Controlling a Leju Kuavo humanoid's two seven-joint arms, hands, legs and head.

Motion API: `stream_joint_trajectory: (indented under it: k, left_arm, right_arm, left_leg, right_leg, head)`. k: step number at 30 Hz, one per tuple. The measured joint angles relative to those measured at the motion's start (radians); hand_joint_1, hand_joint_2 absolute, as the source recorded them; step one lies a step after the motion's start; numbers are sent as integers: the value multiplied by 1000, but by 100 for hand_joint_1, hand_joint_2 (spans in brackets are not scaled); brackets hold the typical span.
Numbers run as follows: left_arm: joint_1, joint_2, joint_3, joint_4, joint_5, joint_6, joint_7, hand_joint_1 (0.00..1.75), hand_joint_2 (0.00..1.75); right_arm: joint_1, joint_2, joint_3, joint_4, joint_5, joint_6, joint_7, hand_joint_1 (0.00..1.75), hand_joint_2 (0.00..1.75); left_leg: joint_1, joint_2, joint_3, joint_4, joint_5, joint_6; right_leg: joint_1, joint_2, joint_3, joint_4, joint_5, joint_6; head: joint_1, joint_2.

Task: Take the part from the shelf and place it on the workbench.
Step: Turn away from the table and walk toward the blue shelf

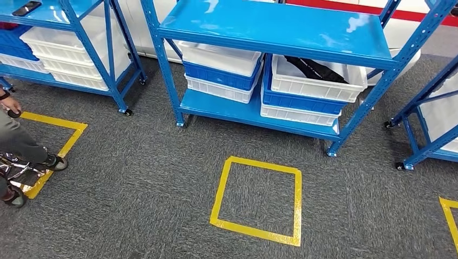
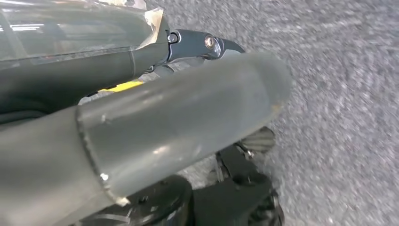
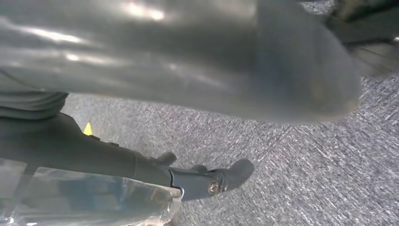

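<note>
A long black part (image 1: 316, 69) lies in the upper white bin (image 1: 324, 86) on the lower level of the blue shelf (image 1: 281, 27) straight ahead, at its right side. My left hand (image 2: 179, 122) hangs over grey carpet, thumb and dark fingers (image 2: 207, 44) apart, holding nothing. My right hand (image 3: 188, 61) also hangs over the carpet, its fingers (image 3: 221, 181) well apart from the thumb and empty.
White and blue bins (image 1: 221, 73) are stacked on the shelf's left side. Another blue shelf (image 1: 70, 48) stands at the left, a third (image 1: 432, 124) at the right. A yellow tape square (image 1: 258, 199) marks the floor ahead. A person (image 1: 19, 140) stands at the left edge.
</note>
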State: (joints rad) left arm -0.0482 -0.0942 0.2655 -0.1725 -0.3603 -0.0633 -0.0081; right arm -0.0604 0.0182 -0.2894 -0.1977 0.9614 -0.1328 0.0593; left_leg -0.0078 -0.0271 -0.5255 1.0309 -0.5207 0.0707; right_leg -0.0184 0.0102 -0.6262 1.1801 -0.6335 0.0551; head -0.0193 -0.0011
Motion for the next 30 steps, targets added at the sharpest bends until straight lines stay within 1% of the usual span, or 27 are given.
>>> stream_joint_trajectory:
  k: [1, 2, 3, 4, 6, 7, 8, 9, 10, 11, 12, 13, 14, 15, 17, 18, 19, 20, 21, 22, 23, 24, 25, 27, 28, 29, 30]
  left_arm:
    - [2, 0, 0, 0, -2, 0, 1, 0, 0]
    - [3, 1, 0, 1, -3, 0, 1, 0, 0]
    - [1, 1, 0, 1, -4, 0, 1, 0, 0]
    - [1, 2, 0, 1, -4, 0, 2, 0, 0]
    - [-3, 2, 0, 1, -5, 0, 3, 0, 0]
    - [-4, 2, 0, 1, -5, 0, 3, 0, 0]
    - [-5, 2, 0, 0, -5, 0, 3, 0, 0]
    - [-5, 2, 0, 0, -5, 1, 3, 0, 0]
    - [-6, 2, -1, 0, -5, 1, 3, 0, 0]
    - [-5, 1, -1, 0, -5, 2, 4, 0, 0]
    - [-5, 1, -1, 0, -5, 3, 5, 0, 0]
    - [-4, 1, -1, 0, -5, 5, 5, 0, 0]
    - [-4, 1, -1, 0, -5, 7, 6, 0, 0]
    - [-4, 2, -1, 0, -5, 8, 6, 0, 0]
    - [-4, 3, 0, 0, -4, 10, 6, 0, 0]
    - [-4, 5, 0, 0, -4, 11, 6, 0, 0]
    - [-4, 6, -1, 0, -4, 12, 6, 0, 0]
    - [-3, 7, -1, 0, -4, 13, 7, 0, 0]
    - [-3, 7, -1, 0, -4, 14, 8, 0, 0]
    - [-3, 6, 0, 0, -5, 15, 9, 0, 0]
    - [-3, 5, 0, 0, -5, 17, 10, 0, 0]
    - [-5, 4, 0, 0, -5, 19, 11, 0, 0]
    - [-6, 3, 0, -1, -5, 21, 13, 0, 0]
    - [-9, 4, 0, -1, -7, 25, 16, 0, 0]
    - [-9, 3, 0, -1, -7, 25, 18, 0, 0]
    - [-8, 3, 0, -1, -8, 25, 19, 0, 0]
    - [-8, 2, 0, 0, -8, 26, 19, 0, 0]
  right_arm:
    - [5, 0, -1, 1, 0, -1, 0, 0, 0]
    - [8, 2, -2, 2, 0, -2, 0, 0, 0]
    - [9, 3, -3, 4, 0, -3, -1, 0, 0]
    - [9, 4, -4, 5, 0, -4, -1, 0, 0]
    - [7, 4, -6, 5, 0, -6, -2, 0, 0]
    - [8, 3, -6, 5, 1, -6, -2, 0, 0]
    - [9, 2, -6, 5, 2, -7, -3, 0, 0]
    - [8, 2, -6, 5, 4, -8, -3, 0, 0]
    - [7, 1, -6, 5, 8, -10, -3, 0, 0]
    - [5, 1, -7, 5, 12, -13, -3, 0, 0]
    - [4, 1, -6, 5, 15, -15, -3, 0, 0]
    - [3, 1, -6, 5, 17, -17, -3, 0, 0]
    - [3, 1, -7, 5, 18, -19, -3, 0, 0]
    - [4, 1, -7, 5, 18, -19, -3, 0, 44]
    - [3, 3, -7, 5, 15, -19, -3, 0, 131]
    - [3, 4, -7, 5, 12, -18, -2, 0, 175]
    - [0, 6, -9, 6, 9, -16, -1, 0, 175]
    - [-2, 7, -11, 6, 5, -14, 2, 0, 175]
    - [-5, 7, -13, 6, 1, -11, 4, 0, 131]
    - [-7, 6, -15, 5, -2, -10, 6, 0, 87]
    - [-8, 4, -17, 4, -6, -9, 7, 0, 44]
    - [-9, 4, -20, 3, -8, -8, 8, 0, 0]
    - [-9, 3, -24, 3, -11, -8, 9, 0, 0]
    - [-9, 4, -32, 3, -14, -7, 9, 0, 0]
    - [-8, 4, -36, 3, -15, -7, 10, 0, 0]
    - [-7, 3, -38, 3, -15, -7, 11, 0, 0]
    - [-7, 2, -40, 3, -14, -7, 11, 0, 0]
  left_leg:
    - [0, -1, 14, 0, -14, -5]
    - [1, -1, 25, 0, -27, -10]
    - [0, -1, 31, 0, -37, -16]
    - [-1, 0, 35, 1, -45, -22]
    - [0, 2, 42, 4, -50, -32]
    - [1, 5, 38, 19, -48, -35]
    - [2, 8, 22, 50, -45, -39]
    - [4, 11, -9, 102, -46, -44]
    - [6, 14, -51, 164, -55, -50]
    - [9, 15, -99, 224, -73, -55]
    - [11, 16, -143, 268, -93, -60]
    - [12, 17, -176, 287, -106, -62]
    - [12, 18, -195, 276, -98, -62]
    - [12, 19, -198, 236, -65, -59]
    - [7, 19, -183, 120, 43, -45]
    - [3, 19, -175, 78, 75, -36]
    - [-1, 18, -169, 53, 98, -29]
    - [-5, 17, -165, 45, 103, -23]
    - [-5, 16, -160, 42, 98, -21]
    - [-3, 16, -152, 34, 105, -19]
    - [-1, 16, -142, 23, 105, -16]
    - [2, 17, -131, 11, 105, -12]
    - [4, 18, -121, 2, 104, -8]
    - [3, 18, -110, -2, 96, -2]
    - [3, 18, -106, -2, 90, -1]
    - [3, 18, -100, -1, 85, -2]
    - [4, 17, -93, -1, 79, -5]
  right_leg:
    - [-4, -3, 4, -48, 54, 15]
    - [-6, -6, 8, -84, 104, 26]
    - [-3, -7, 13, -108, 139, 22]
    - [0, -8, 16, -114, 157, 10]
    - [5, -4, 30, -126, 143, -26]
    - [3, -4, 40, -132, 139, -36]
    - [0, -5, 55, -139, 134, -45]
    - [-3, -5, 71, -146, 129, -54]
    - [-3, -6, 85, -151, 123, -60]
    - [-3, -6, 98, -154, 116, -65]
    - [-2, -5, 109, -156, 109, -67]
    - [-2, -4, 120, -156, 101, -67]
    - [-2, -3, 133, -156, 91, -66]
    - [-2, -2, 146, -156, 80, -65]
    - [0, 0, 170, -156, 60, -61]
    - [3, 2, 174, -156, 50, -57]
    - [5, 3, 175, -156, 42, -51]
    - [7, 4, 175, -158, 35, -44]
    - [11, 5, 177, -164, 30, -38]
    - [13, 4, 182, -166, 25, -33]
    - [15, 2, 183, -158, 18, -31]
    - [16, 0, 173, -131, 5, -30]
    - [15, -2, 148, -83, -13, -30]
    - [11, -2, 64, 42, -50, -30]
    - [9, -2, 27, 85, -54, -25]
    - [7, -3, 6, 94, -41, -15]
    - [4, -3, 4, 63, -9, -3]
  head:
    - [1, 0]
    - [2, 0]
    - [3, 0]
    - [1, 0]
    - [-2, 0]
    - [-3, 0]
    - [-4, 0]
    - [-5, 0]
    - [-6, 0]
    - [-6, 0]
    - [-6, 0]
    - [-6, 0]
    - [-6, 0]
    - [-7, 0]
    - [-6, 0]
    - [-5, 0]
    - [-4, 0]
    - [-2, 0]
    - [-1, 0]
    - [-1, 0]
    - [-1, 0]
    - [-1, 0]
    - [0, 0]
    - [1, 0]
    - [1, 0]
    - [1, 0]
    - [1, 0]
